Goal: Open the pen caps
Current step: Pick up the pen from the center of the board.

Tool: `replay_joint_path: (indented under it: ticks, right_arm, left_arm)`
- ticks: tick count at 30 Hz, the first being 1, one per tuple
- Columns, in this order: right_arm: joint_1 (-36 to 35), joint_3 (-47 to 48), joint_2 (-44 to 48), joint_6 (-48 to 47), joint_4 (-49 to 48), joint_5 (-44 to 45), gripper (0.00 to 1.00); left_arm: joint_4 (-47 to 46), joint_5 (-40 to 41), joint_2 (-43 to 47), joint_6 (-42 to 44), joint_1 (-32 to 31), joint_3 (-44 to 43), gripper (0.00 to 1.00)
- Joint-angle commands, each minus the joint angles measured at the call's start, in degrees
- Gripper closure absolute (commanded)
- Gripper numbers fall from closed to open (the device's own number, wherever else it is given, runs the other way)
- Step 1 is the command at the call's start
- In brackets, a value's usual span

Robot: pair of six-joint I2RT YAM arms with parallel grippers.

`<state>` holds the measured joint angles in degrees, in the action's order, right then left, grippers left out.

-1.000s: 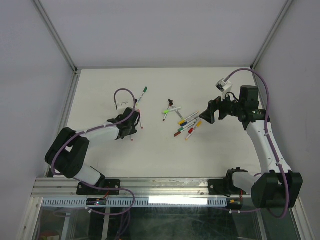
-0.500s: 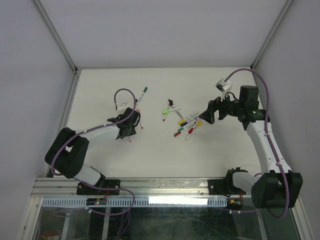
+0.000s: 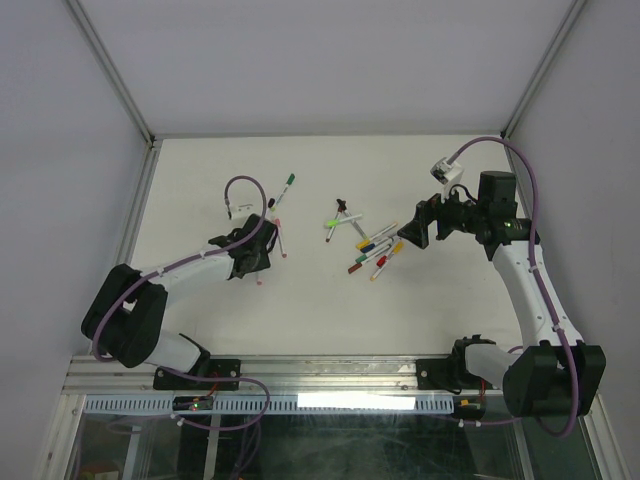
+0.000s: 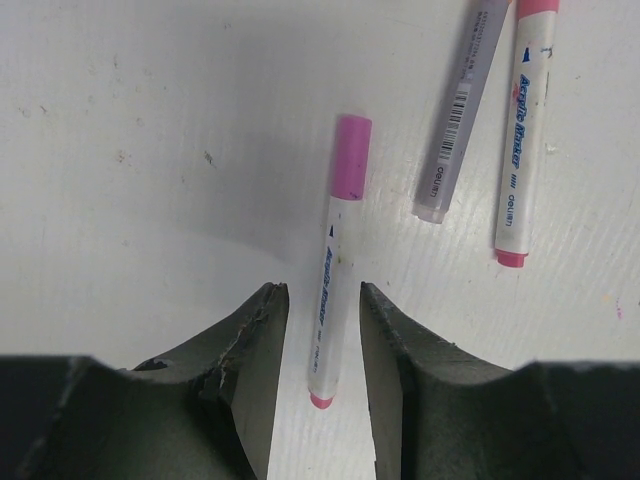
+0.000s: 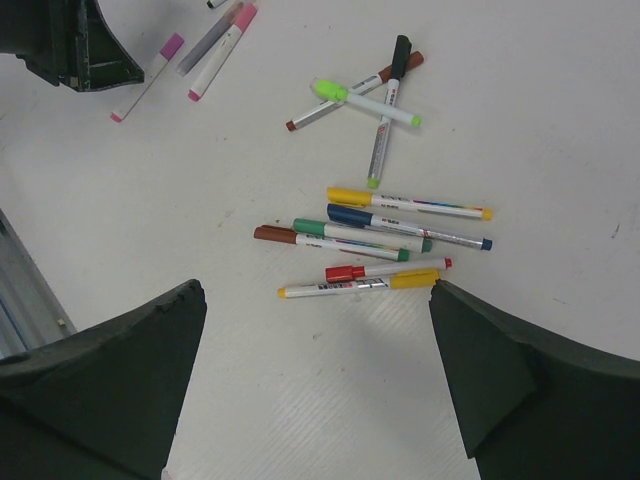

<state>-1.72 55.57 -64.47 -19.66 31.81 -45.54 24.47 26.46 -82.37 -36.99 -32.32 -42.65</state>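
A pink-capped pen (image 4: 328, 300) lies flat on the white table, its pink cap (image 4: 351, 157) pointing away from me. My left gripper (image 4: 322, 290) straddles the pen's tail end, open, with a gap on each side of the barrel. Beside it lie a grey barrel (image 4: 455, 130) and a second pink pen (image 4: 522, 140). From above, the left gripper (image 3: 258, 262) sits left of centre. My right gripper (image 5: 312, 320) is wide open and holds nothing; it hovers just short of a cluster of capped pens (image 5: 370, 235) in yellow, blue, green, brown and red.
Beyond the cluster, a light-green pen (image 5: 365, 102) crosses a black-capped pen (image 5: 400, 50). A lone green-capped pen (image 3: 287, 183) lies at the back left. White walls with metal posts close in the table (image 3: 450, 300); a metal rail (image 3: 330, 372) runs along its near edge.
The left gripper's jaws have spread apart around the pink pen, and the left arm's elbow has dropped toward the near left. The right arm has not moved.
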Motion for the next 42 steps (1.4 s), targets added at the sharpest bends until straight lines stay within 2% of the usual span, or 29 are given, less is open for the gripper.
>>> replay_joint_path:
  ticks: [1,13,22,28,36,42]
  right_arm:
    - [-0.39,1.24,1.43,-0.49,-1.16,-1.61,0.03]
    - [-0.47,1.21,1.10,-0.69,-1.14,-1.57,0.03]
    - [-0.57,1.27,1.00,-0.72,-1.08,-1.56,0.03]
    - [-0.62,1.32,0.92,-0.65,-1.11,-1.94,0.03]
    - [-1.41,-0.07,0.22,1.77,-3.05,-6.70,0.03]
    - [-3.25,-5.03,-0.30,10.68,-13.03,-15.83,0.04]
  left_arm:
    - [-0.65,-0.98,-1.42,0.58,-0.54,-2.30,0.63]
    - [-1.35,-2.29,-5.59,1.07,-0.72,-3.17,0.64]
    - [-1.62,-2.44,-5.80,1.13,-0.82,-3.26,0.77]
    - [-1.75,-2.52,-5.65,1.16,-0.87,-3.32,0.90]
    - [-2.58,-3.01,3.20,0.83,-0.82,-1.98,1.00]
    - [-10.51,-10.66,15.55,0.69,-0.79,2.25,1.00]
